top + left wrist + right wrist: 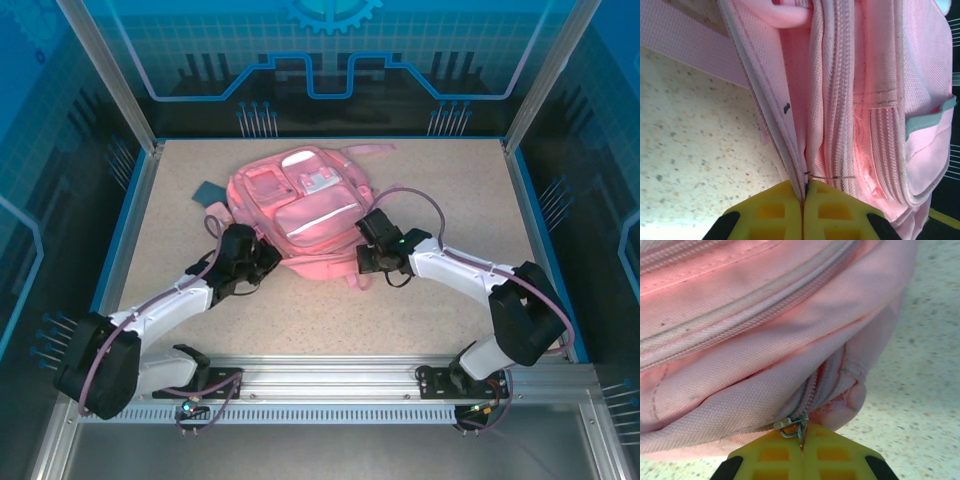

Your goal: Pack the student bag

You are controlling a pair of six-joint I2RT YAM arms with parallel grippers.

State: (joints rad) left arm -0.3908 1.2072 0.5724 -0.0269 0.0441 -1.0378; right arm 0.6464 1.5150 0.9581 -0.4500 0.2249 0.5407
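- Bag (300,215): pink fabric backpack lying flat mid-table, front pockets up, its near edge towards the arm bases. A strap trails off the far right corner.
- Table (440,200): speckled and looks fairly grippy. I'd expect the bag to drag and bunch rather than slide.
- Dark flat thing (207,190) pokes out at the bag's far left corner, touching it or tucked under it; can't tell which.
- Left pincer (802,200): closed, with a thin edge of the bag's zip seam nipped between the yellow tips at the near left side.
- Right pincer (802,437): closed on the metal zip pull (792,427) at the near right corner, the pull ring caught between the tips.
- Handling, my read: the woven cloth is soft, floppy and light. It has no rigid frame, so any single hold only lifts a fold.
- It isn't fragile, though the fabric will stretch and wrinkle under load.
- Best holds: the zip pull to run the zip, and the seam edge or piping as an anchor. A strap or the top loop suits moving the whole bag.
- The pull is small and smooth metal, so slip risk is high. Pull along the zip line, not across it.
- The opposing hold must keep the seam taut, or the slider will jam on slack cloth.
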